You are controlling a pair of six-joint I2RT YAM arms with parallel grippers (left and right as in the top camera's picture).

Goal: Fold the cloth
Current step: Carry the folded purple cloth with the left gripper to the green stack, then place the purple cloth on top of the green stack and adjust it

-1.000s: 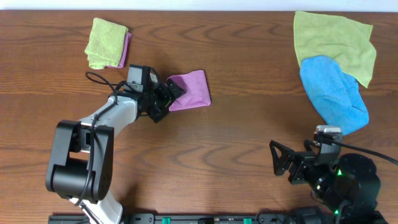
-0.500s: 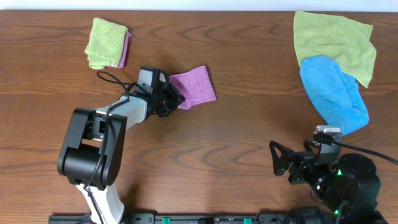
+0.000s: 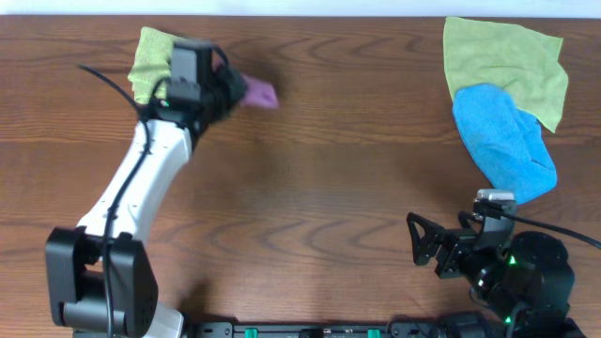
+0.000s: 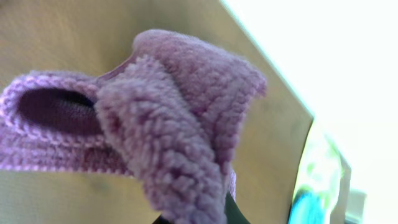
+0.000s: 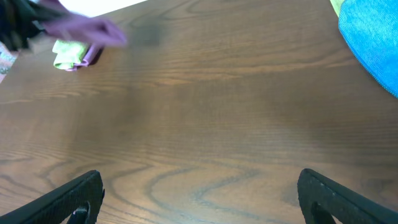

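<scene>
Brown woodgrain table [image 3: 329, 188]; purple cloth [image 3: 259, 93]; bright blue cloth [image 3: 504, 141]; yellow-green cloth [image 3: 507, 56].

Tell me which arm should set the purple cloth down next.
Left. The left gripper grips the cloth by the folded yellow-green cloth; the right gripper sits open at the near right, far away.

Brown wooden table [image 3: 357, 188]; folded yellow-green cloth [image 3: 146, 68] at upper left; spread yellow-green cloth [image 3: 507, 56] at upper right, blue cloth [image 3: 502, 141] overlapping its lower edge.
</scene>
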